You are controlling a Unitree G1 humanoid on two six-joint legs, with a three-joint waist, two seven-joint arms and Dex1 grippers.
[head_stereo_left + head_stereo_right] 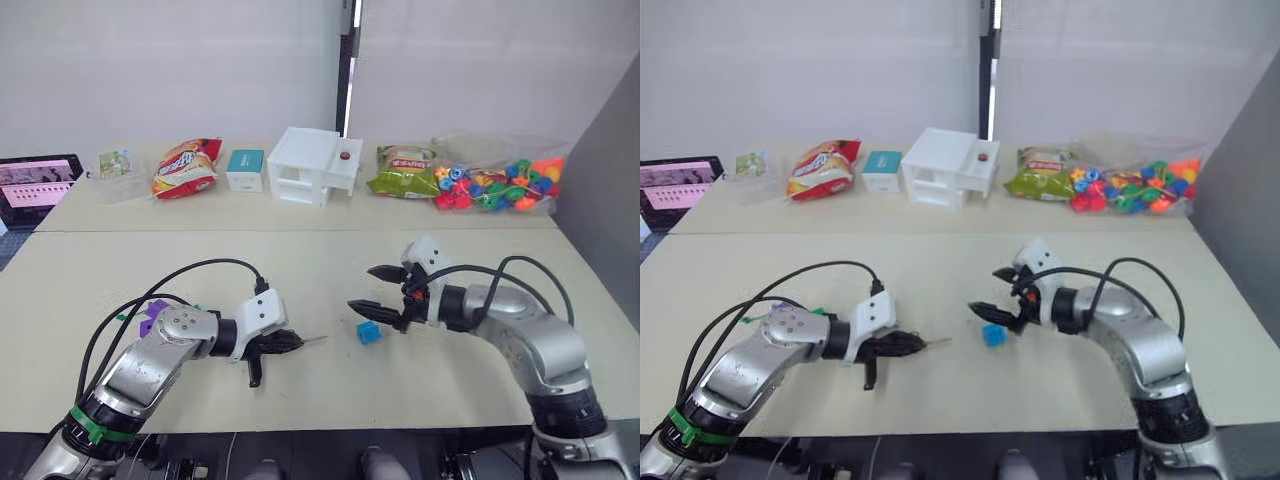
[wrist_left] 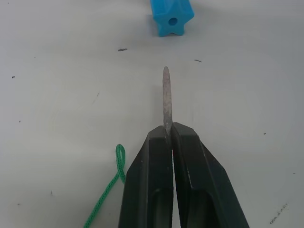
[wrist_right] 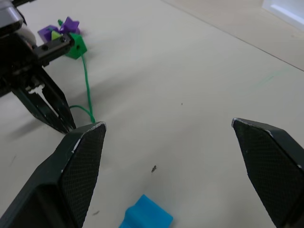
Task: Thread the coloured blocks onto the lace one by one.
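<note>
Blocks come first in the eye views: the blue block (image 1: 369, 332) sits on the pale bench (image 1: 300, 280), just under the right gripper (image 1: 380, 290), whose jaws are wide open and hold nothing. The left gripper (image 1: 283, 343) has its jaws shut on the pale grey tip (image 1: 314, 340) of the lace, which points at the blue block. Purple blocks (image 1: 153, 313) lie by the left arm. At the far side stand snack bags (image 1: 185, 166), a white box (image 1: 312, 165) and a bag of beads (image 1: 500, 183), with a white wall behind.

Left wrist view: the tip (image 2: 166, 97) sticks straight out of the closed jaws. The block's hole (image 2: 173, 21) faces it, a little off to one side. The green lace (image 2: 111, 183) trails back.

Right wrist view: the open jaws stand over the blue block (image 3: 145, 216). A dark green block (image 3: 76, 46) is already on the lace (image 3: 86, 83).

I think the right jaws should pinch the block on its sides, leave the hole free, then line it up with the tip slowly.
</note>
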